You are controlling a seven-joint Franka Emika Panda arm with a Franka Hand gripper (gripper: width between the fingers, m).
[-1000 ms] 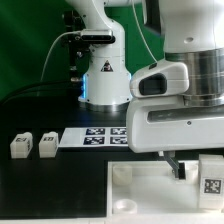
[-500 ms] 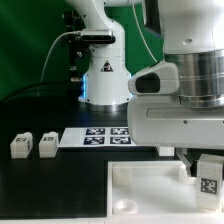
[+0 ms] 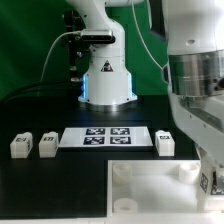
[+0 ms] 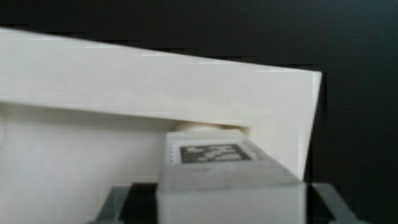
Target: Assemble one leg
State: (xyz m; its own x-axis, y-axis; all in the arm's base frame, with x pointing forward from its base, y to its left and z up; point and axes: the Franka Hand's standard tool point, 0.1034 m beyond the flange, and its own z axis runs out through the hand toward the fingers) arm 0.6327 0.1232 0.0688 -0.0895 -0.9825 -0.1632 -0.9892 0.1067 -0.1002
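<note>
My gripper (image 4: 222,196) is shut on a leg (image 4: 217,160), a small white block with its black-and-white tag facing the wrist camera. The dark fingers (image 4: 135,200) grip it on both sides. The leg's far end sits at a round corner socket (image 4: 214,127) of the white tray (image 4: 107,90). In the exterior view the gripper (image 3: 206,168) is low at the right edge over the tray (image 3: 140,195), mostly hidden by the arm, and only a bit of the held leg's tag (image 3: 205,182) shows.
Two loose legs (image 3: 20,146) (image 3: 47,146) lie on the black table at the exterior view's left. A third leg (image 3: 165,143) stands right of the marker board (image 3: 105,136). The robot's base (image 3: 105,85) stands behind.
The gripper has closed on the leg. The third leg by the marker board has come into sight.
</note>
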